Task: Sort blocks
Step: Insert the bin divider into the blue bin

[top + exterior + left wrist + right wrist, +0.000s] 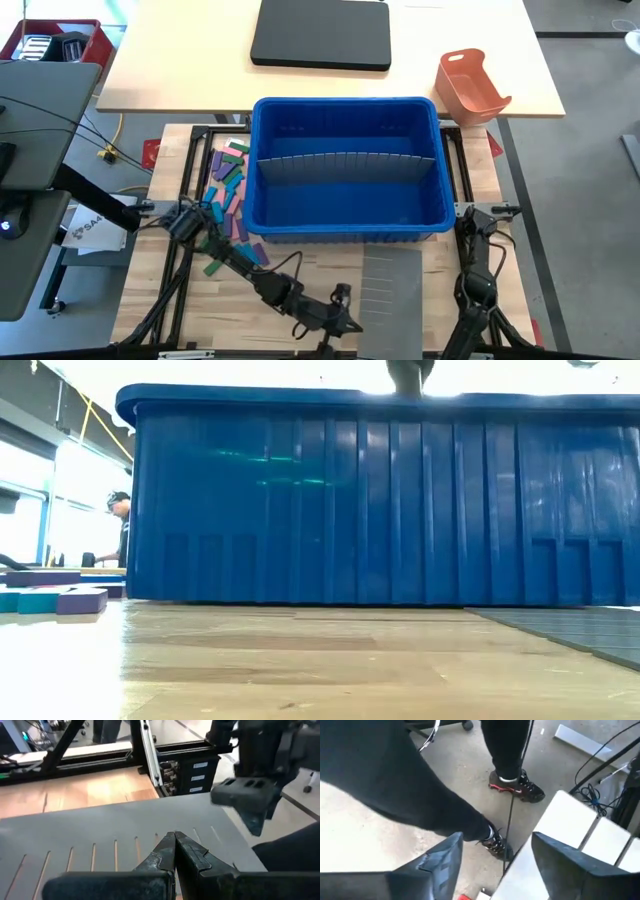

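Apparently blocks (228, 185) lie well apart from shut left pincer (345, 322).

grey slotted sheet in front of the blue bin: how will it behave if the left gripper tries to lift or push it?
The grey slotted sheet lies thin and flat on the table, so it probably slides rather than tips. The cut slots suggest it may flex when lifted by one edge. With no raised edge visible, the shut left gripper would likely struggle to get under it.
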{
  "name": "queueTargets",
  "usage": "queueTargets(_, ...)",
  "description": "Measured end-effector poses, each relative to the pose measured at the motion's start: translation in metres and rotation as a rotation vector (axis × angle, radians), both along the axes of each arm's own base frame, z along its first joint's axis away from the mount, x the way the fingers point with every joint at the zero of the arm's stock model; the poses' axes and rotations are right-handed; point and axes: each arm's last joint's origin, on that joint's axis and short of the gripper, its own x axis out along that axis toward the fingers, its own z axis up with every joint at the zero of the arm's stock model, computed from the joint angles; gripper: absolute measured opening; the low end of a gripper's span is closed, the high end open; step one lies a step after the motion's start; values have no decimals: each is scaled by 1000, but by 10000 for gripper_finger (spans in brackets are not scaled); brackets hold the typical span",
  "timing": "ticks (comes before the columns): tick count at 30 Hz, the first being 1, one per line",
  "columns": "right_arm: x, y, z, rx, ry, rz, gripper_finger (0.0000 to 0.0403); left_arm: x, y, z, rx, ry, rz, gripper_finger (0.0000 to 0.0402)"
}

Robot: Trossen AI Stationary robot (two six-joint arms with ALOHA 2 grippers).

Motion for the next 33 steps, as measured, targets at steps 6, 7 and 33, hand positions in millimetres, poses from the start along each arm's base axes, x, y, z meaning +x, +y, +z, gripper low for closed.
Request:
queueTargets(6,-10,8,0,-80,-121,91,290,10,14,-10,-7,31,-5,0)
queueTargets(7,-12,9,-3,-119,-168,87,292,12,16,-13,-7,41,-7,0)
queueTargets(33,-47,-2,-79,-697,-364,82,289,20,27,-34,-43,105,-7,0)
